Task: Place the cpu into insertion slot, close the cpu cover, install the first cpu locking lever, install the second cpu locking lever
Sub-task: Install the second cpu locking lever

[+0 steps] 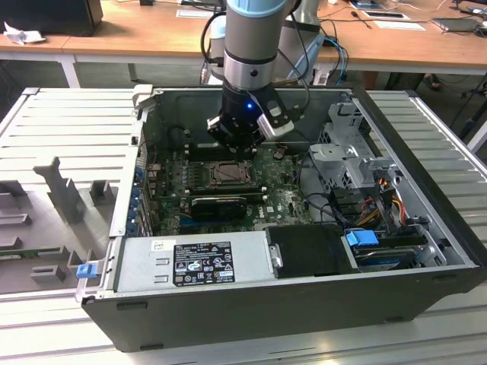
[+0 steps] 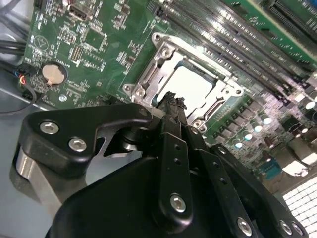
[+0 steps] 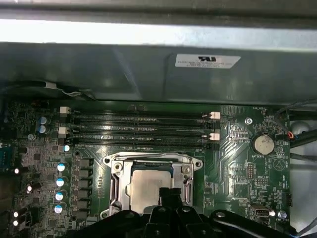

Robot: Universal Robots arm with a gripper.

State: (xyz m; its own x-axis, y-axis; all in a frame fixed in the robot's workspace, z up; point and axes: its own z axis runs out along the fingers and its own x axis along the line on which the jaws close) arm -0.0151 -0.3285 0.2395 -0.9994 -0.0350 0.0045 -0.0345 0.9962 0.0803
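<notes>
Your gripper (image 1: 237,146) hangs inside the open computer case (image 1: 426,251), low over the green motherboard (image 1: 285,199) and right above the socket area. In the second wrist view the black fingers (image 2: 171,106) come together into one narrow tip with no gap between them and nothing pinched, and that tip sits just over the edge of the cpu cover (image 2: 148,74).

The cpu (image 3: 146,184) lies flat in its slot, its pale silver top showing through the square window of the cover (image 3: 115,171), which lies down flat around it. In the second wrist view the same chip (image 2: 190,87) shows bright within the silvery frame.

Beyond the socket in the first wrist view you see the long dark memory slots (image 3: 138,130), and off to one side a round coin battery (image 3: 262,144).

In the exterior view the grey power supply (image 1: 194,262) fills the near corner of the case, and a wooden tabletop (image 1: 137,26) runs behind it.
</notes>
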